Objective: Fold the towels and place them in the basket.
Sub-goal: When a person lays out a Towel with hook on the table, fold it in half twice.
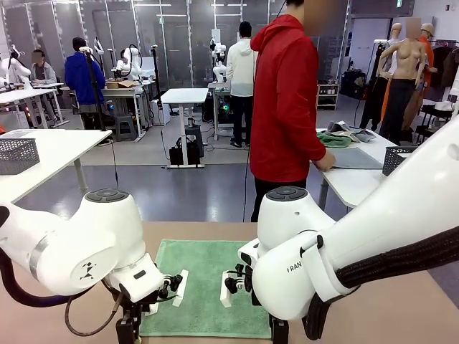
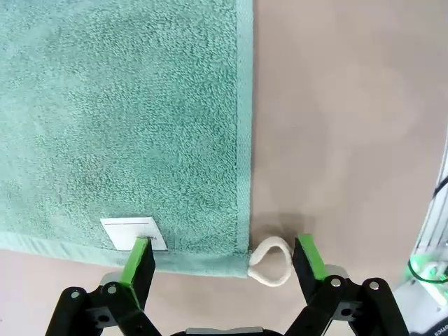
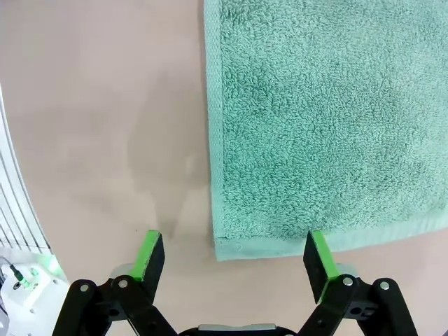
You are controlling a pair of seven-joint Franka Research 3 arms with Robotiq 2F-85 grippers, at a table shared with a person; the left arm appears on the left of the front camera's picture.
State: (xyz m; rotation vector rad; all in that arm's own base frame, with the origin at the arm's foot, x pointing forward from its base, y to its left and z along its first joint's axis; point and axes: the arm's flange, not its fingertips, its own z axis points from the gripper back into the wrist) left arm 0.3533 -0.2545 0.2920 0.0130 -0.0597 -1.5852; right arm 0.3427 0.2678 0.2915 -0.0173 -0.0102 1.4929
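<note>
Front view, towel: the mint green towel [image 1: 208, 287] lies flat on the brown table [image 1: 401, 308], in the middle, with its near hem running left to right under both my wrists. I judge its long axis to run near to far.
Front view, arms: my left gripper [image 1: 129, 326] hangs over the near-left corner and my right gripper [image 1: 280, 331] over the near-right corner. Each arm is equally near its own corner.
Left wrist view, relation: the corner lies below and between my fingertips [image 2: 140, 246]. The hem runs across the gap, and the side edge leads straight away from me.
Left wrist view, details: a white tag [image 2: 133, 233] sits by one pad and a white hanging loop [image 2: 271, 260] by the other.
Left wrist view, fingers: spread wide, holding nothing, apparently above the cloth.
Right wrist view, relation: the other corner sits inside the gap, closer to one pad [image 3: 315, 252], with bare table on the other side.
Right wrist view, fingers: spread wide and empty. I cannot tell whether they touch anything.
Judgement: a straight descent would put each corner in my grasp.
</note>
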